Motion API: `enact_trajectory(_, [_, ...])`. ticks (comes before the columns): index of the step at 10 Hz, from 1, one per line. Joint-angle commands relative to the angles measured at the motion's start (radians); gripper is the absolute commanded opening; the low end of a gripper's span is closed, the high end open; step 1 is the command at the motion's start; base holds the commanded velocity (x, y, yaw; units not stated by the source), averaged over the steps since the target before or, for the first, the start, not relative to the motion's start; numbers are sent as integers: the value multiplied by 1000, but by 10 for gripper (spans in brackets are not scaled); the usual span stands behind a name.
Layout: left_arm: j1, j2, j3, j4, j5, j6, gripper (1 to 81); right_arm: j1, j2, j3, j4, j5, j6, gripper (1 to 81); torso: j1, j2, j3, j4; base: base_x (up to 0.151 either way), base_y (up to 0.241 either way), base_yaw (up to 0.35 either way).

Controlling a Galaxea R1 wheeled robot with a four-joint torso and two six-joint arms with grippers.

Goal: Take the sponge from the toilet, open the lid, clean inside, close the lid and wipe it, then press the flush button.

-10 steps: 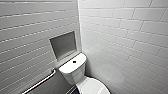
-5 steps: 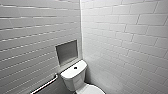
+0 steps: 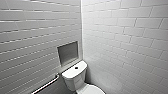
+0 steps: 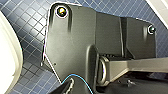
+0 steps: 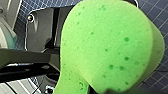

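Observation:
The white toilet (image 3: 75,77) stands in the corner at the bottom of the head view. Its tank top carries the small dark flush button (image 3: 76,67). In front of the tank, the rear of the white lid (image 3: 91,89) lies flat and is cut off by the picture's edge. The bright green sponge (image 5: 107,47) looms large in the right wrist view, squeezed narrow at one end where my right gripper (image 5: 107,90) is shut on it. My left gripper is open with nothing in it.
Pale tiled walls meet in a corner behind the toilet. A recessed niche (image 3: 68,53) sits above the tank and a metal grab bar (image 3: 46,85) runs along the left wall. The left wrist view shows dark blue floor tiles (image 4: 32,22) and a white curved edge (image 4: 7,57).
The whole head picture has shifted, so the camera has moved: the toilet now sits lower in it. Both grippers stand as before.

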Motion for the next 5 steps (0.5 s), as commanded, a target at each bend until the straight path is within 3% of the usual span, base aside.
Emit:
enact_trajectory(1, [-53,-11,7,8,54,8,811,28,-9,-7,-13,-31,-2,10,-64,99,0,0,0,0,0])
enact_trajectory(2, [-51,-11,7,8,54,8,811,28,-9,-7,-13,-31,-2,10,-17,26,0,0,0,0,0])
enact_trajectory(5, [-51,-3,-4,-1,55,5,811,28,-6,-7,-13,-34,-2,10,-65,100,0,0,0,0,0])
